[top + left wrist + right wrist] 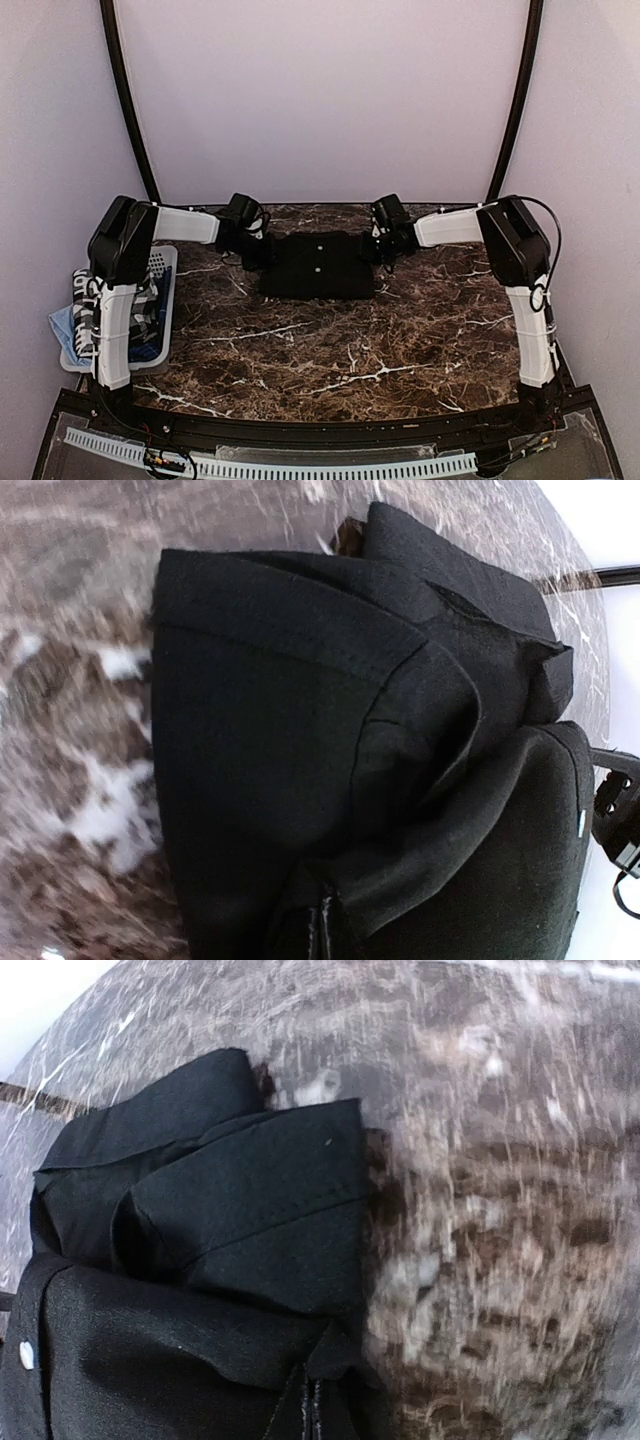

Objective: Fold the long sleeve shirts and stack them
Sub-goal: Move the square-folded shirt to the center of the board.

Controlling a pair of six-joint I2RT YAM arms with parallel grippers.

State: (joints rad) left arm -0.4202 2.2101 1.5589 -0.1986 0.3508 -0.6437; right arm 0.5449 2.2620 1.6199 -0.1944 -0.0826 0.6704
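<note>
The black long sleeve shirt (318, 265) is found folded at the far centre of the worktop (330, 350), clamped at its left edge by the left end effector (324, 928) and at its right edge by the right end effector (311, 1408).

White-shelled left arm (112, 335) and right arm (535, 340), bulky black elbows (120, 240), thin black cable (556, 250).

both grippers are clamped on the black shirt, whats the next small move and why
Probably lift both pinched corners slightly and draw them toward the near edge, sliding the folded black shirt along: the left gripper and right gripper are each shut on a bunched far corner, and it lies flat and wide.
</note>
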